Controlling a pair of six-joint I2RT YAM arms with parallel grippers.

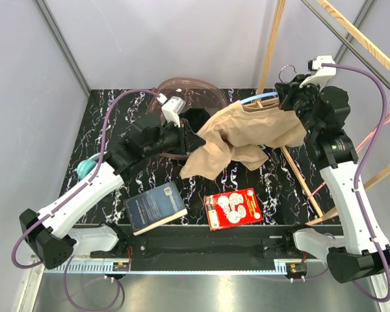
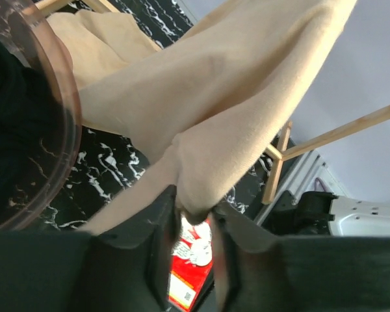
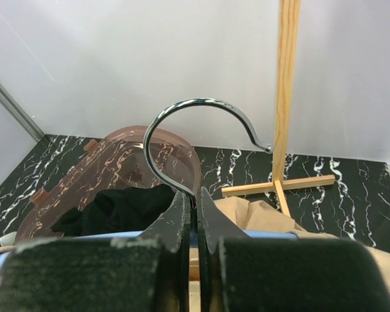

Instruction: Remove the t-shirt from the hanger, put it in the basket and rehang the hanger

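A tan t-shirt (image 1: 247,138) hangs on a light-blue hanger (image 1: 263,97) held up at the back right. My right gripper (image 1: 288,93) is shut on the hanger's neck, just below its metal hook (image 3: 201,116). My left gripper (image 1: 190,140) is shut on a fold of the t-shirt (image 2: 201,123) at its lower left side; the cloth stretches from the jaws towards the hanger. The hanger's blue bar (image 3: 260,233) shows behind my right fingers (image 3: 179,221).
A pinkish translucent basket (image 1: 195,94) with dark clothes stands at the back. A wooden rack (image 1: 299,175) stands at the right. A dark book (image 1: 155,207) and a red packet (image 1: 234,208) lie near the front. A teal object (image 1: 86,168) lies at the left.
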